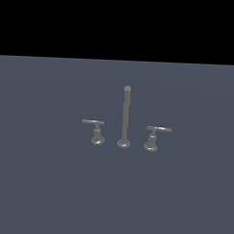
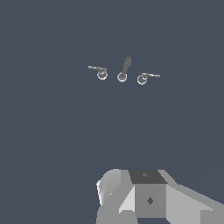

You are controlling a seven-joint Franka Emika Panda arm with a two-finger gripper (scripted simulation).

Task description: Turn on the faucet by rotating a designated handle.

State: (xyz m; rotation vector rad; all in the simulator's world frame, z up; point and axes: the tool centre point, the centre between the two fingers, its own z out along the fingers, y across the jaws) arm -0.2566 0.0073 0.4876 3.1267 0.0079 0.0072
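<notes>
exterior view: faucet [image 1: 125, 117] stands mid-worktop [image 1: 39, 183], spout rod [image 1: 126, 114] between two levers; target handle [image 1: 154, 136] with slanted bar sits on exterior view's right, twin handle [image 1: 95, 131] on left. my hand [image 2: 131, 192] shows only in wrist view, well apart from handle, fingers hidden, so cannot tell if released or clenched. step: approach, not yet begun. next: close in on slanted bar, push it round. no writing visible.

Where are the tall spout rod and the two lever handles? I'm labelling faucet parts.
Tall thin grey metal spout rod [image 1: 125, 114], exterior view, mid-shaft.
Grey lever handle with slightly slanted bar [image 1: 152, 140], exterior view, flared base.
Twin grey handle with level bar [image 1: 97, 136], exterior view, base.
</notes>
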